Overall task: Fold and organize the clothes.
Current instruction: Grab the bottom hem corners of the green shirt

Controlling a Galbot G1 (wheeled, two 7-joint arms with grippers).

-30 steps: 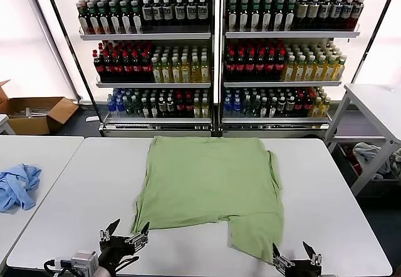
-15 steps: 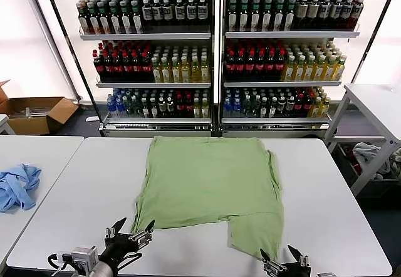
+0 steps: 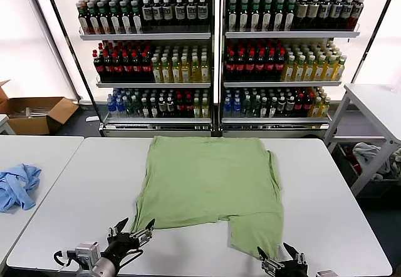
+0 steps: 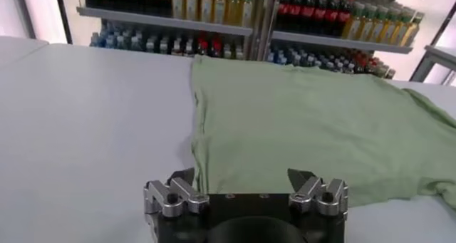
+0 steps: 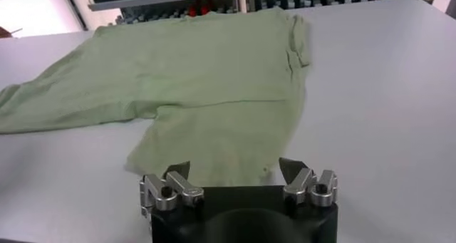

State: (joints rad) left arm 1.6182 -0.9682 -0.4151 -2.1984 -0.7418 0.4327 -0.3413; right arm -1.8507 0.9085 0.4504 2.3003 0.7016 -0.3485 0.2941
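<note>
The light green shirt [image 3: 210,186] lies spread flat on the white table [image 3: 75,202], back side up, with one flap hanging toward the near edge at right; no collar, buttons or print show. My left gripper [image 3: 134,231] is open, low over the table just short of the shirt's near left corner [image 4: 203,167]. My right gripper [image 3: 279,256] is open just short of the near right flap [image 5: 214,148]. Neither gripper holds anything.
Shelves of bottles [image 3: 213,51] stand behind the table. A light blue garment [image 3: 17,186] lies on a second table at left. A cardboard box [image 3: 34,114] sits on the floor at far left. Another table [image 3: 376,108] stands at right.
My right gripper has moved left and slightly toward the shirt's near flap. My left gripper has shifted a little forward toward the shirt's near left corner. The shirt has not moved.
</note>
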